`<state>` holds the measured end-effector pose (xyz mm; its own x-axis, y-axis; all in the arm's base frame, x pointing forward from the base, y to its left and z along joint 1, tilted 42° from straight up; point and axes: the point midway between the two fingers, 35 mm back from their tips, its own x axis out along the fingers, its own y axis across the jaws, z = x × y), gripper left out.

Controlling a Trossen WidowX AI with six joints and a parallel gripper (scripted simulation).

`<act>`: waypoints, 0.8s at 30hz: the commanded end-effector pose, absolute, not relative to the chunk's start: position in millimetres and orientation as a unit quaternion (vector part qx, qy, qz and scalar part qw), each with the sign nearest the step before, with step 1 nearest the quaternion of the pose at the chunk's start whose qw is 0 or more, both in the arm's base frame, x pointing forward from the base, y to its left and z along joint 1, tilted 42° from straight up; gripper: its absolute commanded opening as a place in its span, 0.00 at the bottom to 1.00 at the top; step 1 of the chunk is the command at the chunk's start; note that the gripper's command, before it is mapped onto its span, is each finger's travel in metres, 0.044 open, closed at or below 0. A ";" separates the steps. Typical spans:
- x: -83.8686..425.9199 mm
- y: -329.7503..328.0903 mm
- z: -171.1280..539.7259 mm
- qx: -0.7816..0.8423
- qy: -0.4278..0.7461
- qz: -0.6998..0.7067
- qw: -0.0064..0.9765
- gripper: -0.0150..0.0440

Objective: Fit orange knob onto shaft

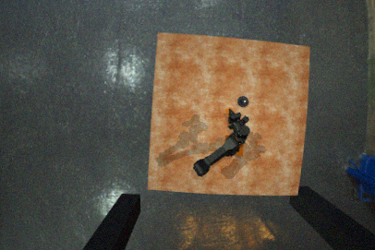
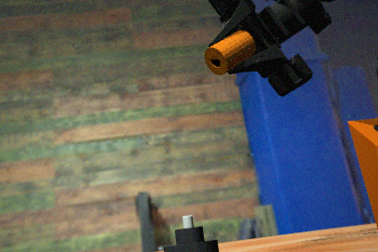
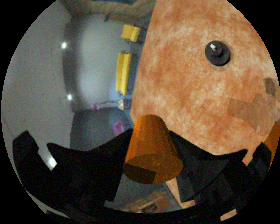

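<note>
My gripper (image 2: 251, 48) is shut on the orange knob (image 2: 229, 51) and holds it high in the air. The knob lies nearly level, tilted down to the left, with its holed end facing the side camera. It also shows in the wrist view (image 3: 149, 152) between the dark fingers, and as a small orange edge in the overhead view (image 1: 229, 112). The round black pedestal (image 1: 243, 101) with the silver shaft (image 2: 187, 221) stands on the orange-brown mat (image 1: 225, 113), just beyond the gripper (image 1: 235, 116) from above. In the wrist view the pedestal (image 3: 218, 52) is far off at the upper right.
An orange block (image 2: 365, 158) stands at the right edge of the side view. A blue column (image 2: 298, 153) rises behind the arm. Two black bars (image 1: 113, 223) (image 1: 330, 217) lie off the mat's near corners. A blue object (image 1: 362, 175) sits at the right.
</note>
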<state>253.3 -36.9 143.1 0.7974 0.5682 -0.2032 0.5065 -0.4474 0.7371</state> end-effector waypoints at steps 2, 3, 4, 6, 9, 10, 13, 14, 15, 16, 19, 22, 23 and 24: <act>254.5 -38.2 145.2 0.848 0.315 0.038 0.425 0.25; 254.5 -38.2 145.2 0.848 0.315 0.038 0.425 0.25; 254.5 -38.2 145.2 0.848 0.315 0.038 0.425 0.25; 254.5 -38.2 145.2 0.848 0.315 0.038 0.425 0.25; 254.5 -38.2 145.2 0.848 0.315 0.038 0.425 0.25; 254.5 -38.2 145.2 0.848 0.315 0.038 0.425 0.25; 254.5 -38.2 145.2 0.848 0.315 0.038 0.425 0.25; 254.5 -38.2 145.2 0.848 0.315 0.038 0.425 0.25; 254.5 -38.2 145.2 0.848 0.315 0.038 0.425 0.25; 254.5 -38.2 145.2 0.848 0.315 0.038 0.425 0.25; 254.5 -38.2 145.2 0.848 0.315 0.038 0.425 0.25; 254.5 -38.2 145.2 0.848 0.315 0.038 0.425 0.25; 254.5 -38.2 145.2 0.848 0.315 0.038 0.425 0.25; 254.6 -38.2 145.1 0.848 0.314 0.038 0.425 0.25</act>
<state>253.2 -36.7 142.8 0.7968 0.5688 -0.2038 0.5078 -0.4477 0.7360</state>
